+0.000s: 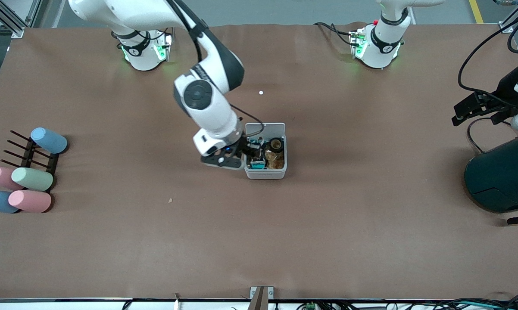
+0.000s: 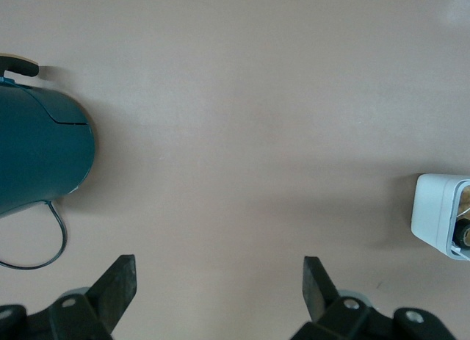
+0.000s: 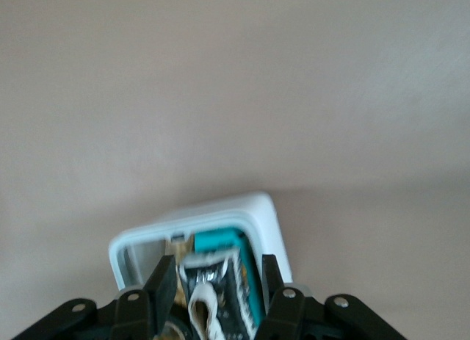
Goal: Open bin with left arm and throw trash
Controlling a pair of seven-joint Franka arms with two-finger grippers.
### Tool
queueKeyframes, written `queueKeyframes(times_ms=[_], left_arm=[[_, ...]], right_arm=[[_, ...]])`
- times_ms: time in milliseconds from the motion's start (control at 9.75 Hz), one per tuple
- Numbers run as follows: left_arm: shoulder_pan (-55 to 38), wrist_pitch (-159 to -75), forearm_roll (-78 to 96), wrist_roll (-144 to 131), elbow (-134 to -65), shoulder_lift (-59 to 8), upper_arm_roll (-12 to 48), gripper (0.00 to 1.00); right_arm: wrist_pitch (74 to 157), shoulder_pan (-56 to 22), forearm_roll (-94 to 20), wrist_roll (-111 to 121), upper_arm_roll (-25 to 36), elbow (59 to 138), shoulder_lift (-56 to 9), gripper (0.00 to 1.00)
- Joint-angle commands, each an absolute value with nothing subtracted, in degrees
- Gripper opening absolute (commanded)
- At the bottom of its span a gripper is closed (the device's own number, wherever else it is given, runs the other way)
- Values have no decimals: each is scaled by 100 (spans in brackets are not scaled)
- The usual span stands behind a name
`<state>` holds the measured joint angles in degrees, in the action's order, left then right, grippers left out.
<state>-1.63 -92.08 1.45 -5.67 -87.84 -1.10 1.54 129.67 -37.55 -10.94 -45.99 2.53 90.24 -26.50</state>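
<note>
The white bin stands mid-table with its top open. Inside it lie a black tape ring and tan pieces. My right gripper hangs over the bin's open top. In the right wrist view the right gripper is open. The black foil packet and the tan rubber band show between its fingers, inside the bin. My left gripper waits open over bare table beside the dark teal bin. The left gripper is empty.
A large dark teal round bin lies at the left arm's end of the table; it also shows in the left wrist view. Several pastel cylinders lie on a black rack at the right arm's end. A small white dot lies near the bases.
</note>
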Motion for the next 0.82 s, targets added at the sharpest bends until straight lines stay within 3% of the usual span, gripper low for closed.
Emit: queueKeyframes(times_ms=[0,205,513,718], left_arm=[[-149,-9185,202,-624,-8675,-149,149,100],[-149,-9185,193,-615,-8666,-158,149,100],[-149,-9185,185,-615,-8657,-158,149,100],[-158,-9185,185,-606,-8657,-158,149,100]], right_arm=[[12090,-3142,-1046,-4632,352,9193,-1796,55],[11297,-2395,-1046,-4397,352,9193,-1225,54],[9085,-902,-1046,-1873,360,9193,-311,56],[8432,-109,-1002,-551,369,9193,199,61]])
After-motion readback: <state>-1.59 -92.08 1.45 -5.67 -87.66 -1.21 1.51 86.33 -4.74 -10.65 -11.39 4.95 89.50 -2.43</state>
